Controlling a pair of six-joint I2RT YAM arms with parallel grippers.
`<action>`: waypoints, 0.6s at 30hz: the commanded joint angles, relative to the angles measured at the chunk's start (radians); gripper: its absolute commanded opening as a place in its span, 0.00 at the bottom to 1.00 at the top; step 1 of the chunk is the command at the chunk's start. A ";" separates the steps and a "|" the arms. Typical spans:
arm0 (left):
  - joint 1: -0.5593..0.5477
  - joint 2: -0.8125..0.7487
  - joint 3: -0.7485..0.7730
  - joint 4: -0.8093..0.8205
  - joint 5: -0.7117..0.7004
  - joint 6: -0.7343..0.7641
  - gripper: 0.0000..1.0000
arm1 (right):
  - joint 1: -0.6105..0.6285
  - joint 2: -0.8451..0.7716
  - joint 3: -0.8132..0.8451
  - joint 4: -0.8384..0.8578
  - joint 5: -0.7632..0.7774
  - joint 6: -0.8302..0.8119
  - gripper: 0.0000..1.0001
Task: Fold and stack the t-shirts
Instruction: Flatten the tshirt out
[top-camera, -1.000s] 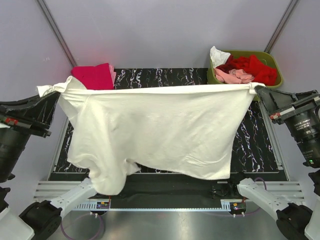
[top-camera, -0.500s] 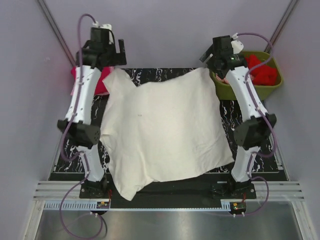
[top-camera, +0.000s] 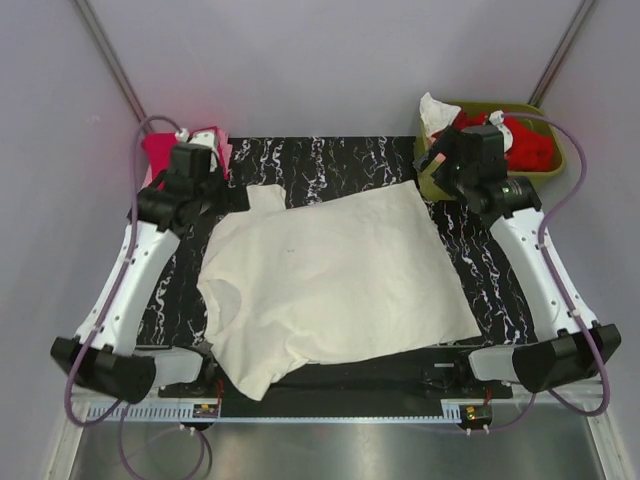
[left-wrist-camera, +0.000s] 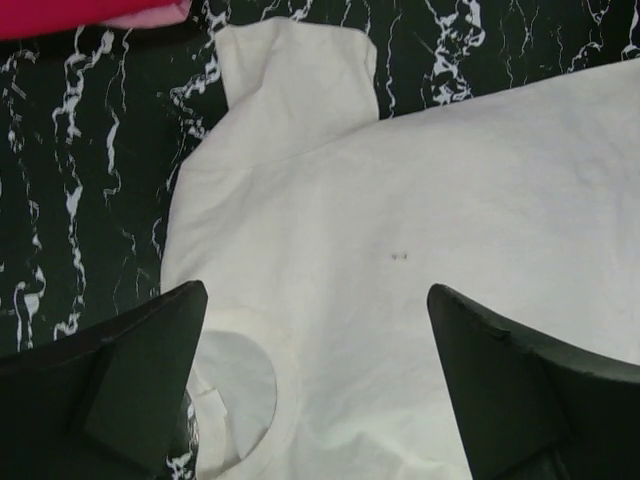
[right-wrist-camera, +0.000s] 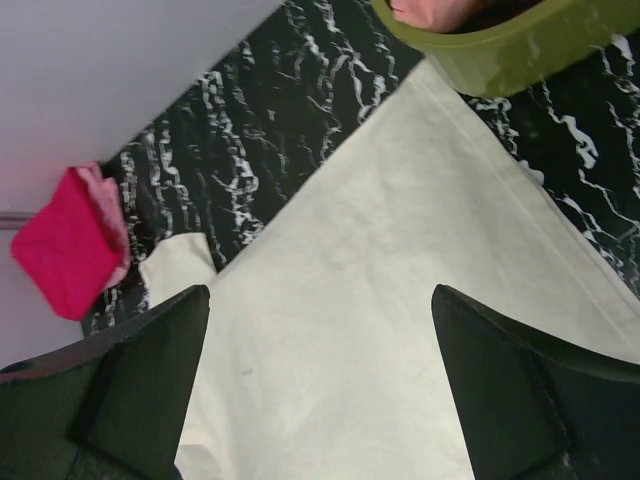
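Observation:
A large cream-white t-shirt (top-camera: 330, 280) lies spread flat on the black marbled mat (top-camera: 330, 155), its neck hole (left-wrist-camera: 240, 380) toward the left and one sleeve (left-wrist-camera: 290, 70) at the far left corner. My left gripper (top-camera: 222, 200) hovers open over that shoulder area, nothing between its fingers (left-wrist-camera: 130, 370). My right gripper (top-camera: 447, 175) hangs open above the shirt's far right corner, also empty. In the wrist views the left gripper (left-wrist-camera: 317, 295) and the right gripper (right-wrist-camera: 320, 295) both look down on bare cream cloth (right-wrist-camera: 400, 300). A folded magenta-red t-shirt (top-camera: 162, 150) with a pink one under it sits at the far left.
An olive-green bin (top-camera: 555, 150) at the far right corner holds crumpled red (top-camera: 530, 145) and white (top-camera: 435, 108) tees, partly behind my right arm. The cream shirt's near left part hangs over the mat's front edge (top-camera: 250, 375). Grey walls close in on both sides.
A second ago both grippers held the cream shirt stretched up in the air. They have opened and let go, the shirt now lies flat on the mat, and both arms have drawn back.

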 joint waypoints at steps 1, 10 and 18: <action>0.007 -0.052 -0.204 0.097 -0.002 -0.052 0.99 | 0.005 0.009 -0.163 0.142 -0.126 -0.035 1.00; 0.031 0.067 -0.450 0.251 0.027 -0.119 0.99 | 0.084 0.382 0.018 0.000 -0.325 -0.211 1.00; 0.073 0.378 -0.353 0.281 0.041 -0.097 0.96 | 0.095 0.744 0.282 -0.135 -0.315 -0.275 1.00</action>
